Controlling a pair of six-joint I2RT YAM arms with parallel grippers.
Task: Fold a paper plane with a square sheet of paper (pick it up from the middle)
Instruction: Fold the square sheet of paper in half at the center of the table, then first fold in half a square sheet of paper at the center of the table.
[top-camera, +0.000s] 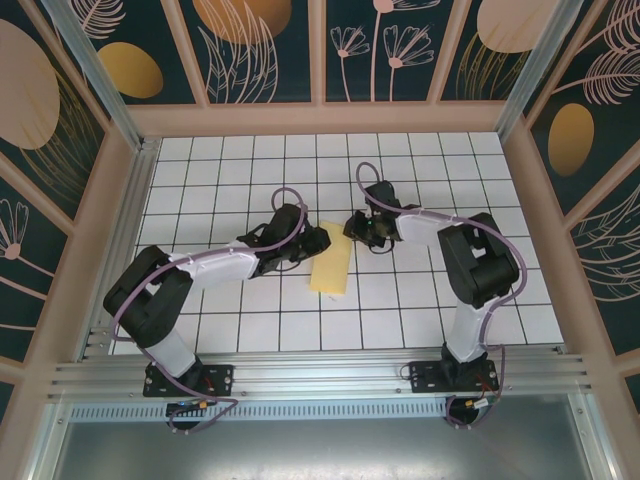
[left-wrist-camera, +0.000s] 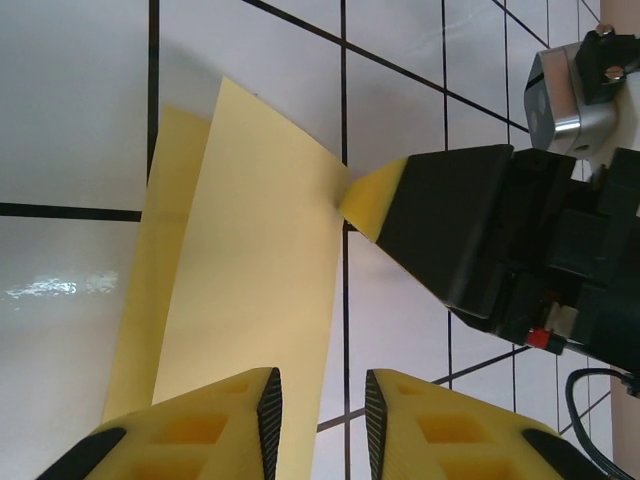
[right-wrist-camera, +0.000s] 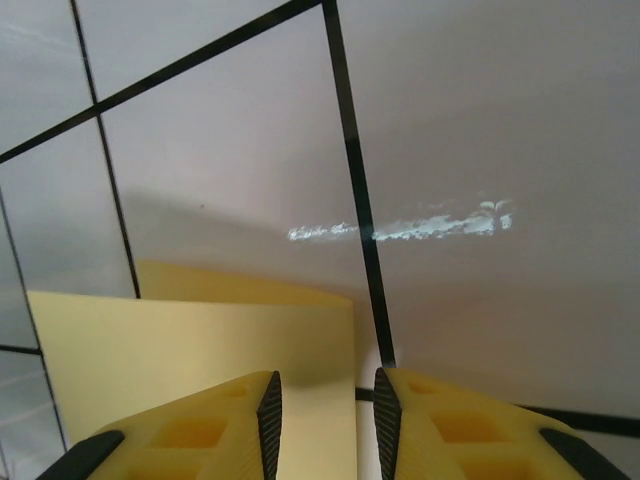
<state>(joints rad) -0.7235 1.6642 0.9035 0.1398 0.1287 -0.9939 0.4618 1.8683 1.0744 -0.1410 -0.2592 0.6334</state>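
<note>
Pale yellow paper sheet (top-camera: 331, 268), folded into a matte two-layer oblong, lying on glossy white gridded worktop (top-camera: 400, 300). Left end effector (left-wrist-camera: 322, 420) and right end effector (right-wrist-camera: 327, 425) at its far end, each parted narrowly, gripping nothing.

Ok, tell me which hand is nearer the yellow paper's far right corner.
Right. The right hand is right at that corner of the paper; the left hand sits back at the paper's left edge.

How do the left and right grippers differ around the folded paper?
The left gripper sits at the folded yellow paper's left, the right gripper at its far right corner. The right gripper's tip meets that corner; the left gripper's jaws frame a long edge. Both have jaws slightly parted.
</note>
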